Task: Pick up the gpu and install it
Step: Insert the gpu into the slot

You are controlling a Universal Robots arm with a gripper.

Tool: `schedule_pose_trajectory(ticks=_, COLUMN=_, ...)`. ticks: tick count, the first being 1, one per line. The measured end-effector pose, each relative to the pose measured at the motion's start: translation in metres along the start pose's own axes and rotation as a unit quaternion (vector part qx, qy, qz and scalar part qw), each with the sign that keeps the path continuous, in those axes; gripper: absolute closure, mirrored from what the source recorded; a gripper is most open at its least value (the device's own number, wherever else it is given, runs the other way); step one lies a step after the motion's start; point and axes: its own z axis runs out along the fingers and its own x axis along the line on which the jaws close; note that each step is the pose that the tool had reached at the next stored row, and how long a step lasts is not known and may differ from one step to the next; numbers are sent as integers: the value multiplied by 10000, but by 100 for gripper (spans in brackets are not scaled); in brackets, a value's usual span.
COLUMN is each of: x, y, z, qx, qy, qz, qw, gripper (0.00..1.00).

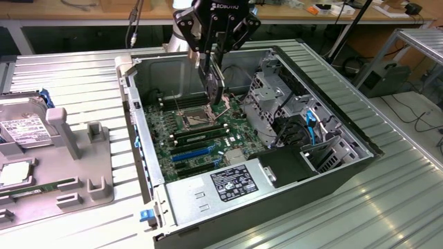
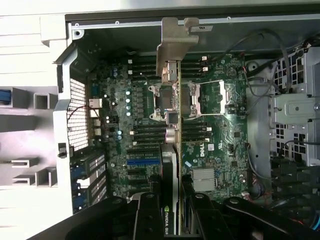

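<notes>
Hanging edge-down in the upper centre of the exterior view, the gpu [image 1: 212, 87] is pinched between the fingers [image 2: 149, 210] of the gripper [image 1: 211, 65], above the motherboard [image 1: 201, 135] inside the open computer case [image 1: 207, 197]. Its silvery bracket [image 2: 175, 42] is at the end away from the gripper. A hard drive [image 1: 24, 129] lies on the grey tray [image 1: 83, 171] at the frame's left edge, well apart.

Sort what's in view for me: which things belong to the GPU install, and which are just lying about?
In the job: the gpu, held on edge by the gripper above the motherboard; the open computer case.

Lying about: the hard drive and the grey fixture holding it, at the exterior view's left.
</notes>
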Motion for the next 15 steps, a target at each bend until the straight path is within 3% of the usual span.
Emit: schedule_pose_trajectory(ticks=15, x=0, y=0, z=0, qx=-3, qy=15, qz=-333, qw=9994, gripper=73)
